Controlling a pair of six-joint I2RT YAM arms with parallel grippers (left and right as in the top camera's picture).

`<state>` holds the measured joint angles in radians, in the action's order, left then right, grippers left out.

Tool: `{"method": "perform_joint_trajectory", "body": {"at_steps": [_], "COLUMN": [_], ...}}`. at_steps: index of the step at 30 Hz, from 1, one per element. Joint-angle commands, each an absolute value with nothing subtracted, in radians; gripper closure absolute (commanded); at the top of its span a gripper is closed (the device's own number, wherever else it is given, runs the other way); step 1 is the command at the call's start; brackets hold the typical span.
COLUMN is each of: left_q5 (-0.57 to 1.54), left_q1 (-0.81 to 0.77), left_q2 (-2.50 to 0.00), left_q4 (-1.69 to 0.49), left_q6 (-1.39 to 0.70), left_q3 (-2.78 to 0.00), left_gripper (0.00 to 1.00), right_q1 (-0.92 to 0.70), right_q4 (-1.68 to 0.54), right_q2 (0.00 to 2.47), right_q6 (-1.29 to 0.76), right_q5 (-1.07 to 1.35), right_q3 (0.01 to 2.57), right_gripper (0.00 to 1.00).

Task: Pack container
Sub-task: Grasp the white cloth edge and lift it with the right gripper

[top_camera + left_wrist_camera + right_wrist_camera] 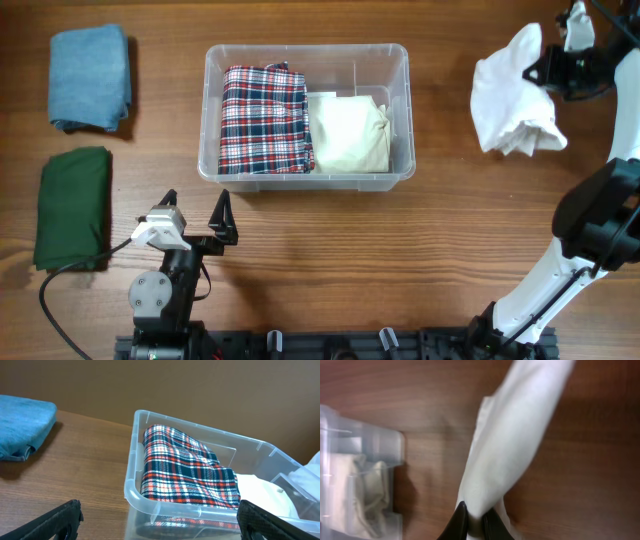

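Observation:
The clear plastic container (212, 70) stands at the table's middle and holds a folded plaid cloth (264, 118) on the left and a cream cloth (348, 133) on the right. In the left wrist view the container (131, 485) and plaid cloth (185, 470) show close ahead. My right gripper (540, 68) is shut on a white cloth (510, 95), which hangs above the table to the right of the container. The right wrist view shows the fingers (474, 519) pinching the white cloth (515, 435). My left gripper (195, 215) is open and empty just in front of the container.
A folded blue cloth (90, 78) lies at the far left, also showing in the left wrist view (20, 427). A folded dark green cloth (72, 205) lies below it near the left front. A black cable (70, 268) runs by the left arm's base.

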<state>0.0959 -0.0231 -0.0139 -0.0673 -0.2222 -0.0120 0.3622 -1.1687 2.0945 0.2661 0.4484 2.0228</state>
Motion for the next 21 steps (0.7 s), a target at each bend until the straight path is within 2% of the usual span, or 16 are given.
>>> {"method": "perform_joint_trajectory", "body": {"at_steps": [1,13,21], "left_q5": [0.100,0.100,0.100], "left_q1": [-0.015,-0.015,-0.015], "left_q2": [-0.007,-0.007,-0.007], "left_q4": [-0.068,-0.068,-0.068], "left_q6": [-0.217,-0.217,-0.216], "left_q3": [-0.006,-0.006,-0.006], "left_gripper": [0.00,0.00,0.00], "right_q1": [0.333,0.315,0.265], "right_q4": [-1.195,-1.212,-1.142], "right_q2": [2.068,1.986,1.854], "right_q6": [0.232,0.202,0.056], "right_q5": [0.413,0.430,0.644], "right_q3": [2.125,2.147,2.147], "right_gripper": [0.96,0.96,0.96]}}
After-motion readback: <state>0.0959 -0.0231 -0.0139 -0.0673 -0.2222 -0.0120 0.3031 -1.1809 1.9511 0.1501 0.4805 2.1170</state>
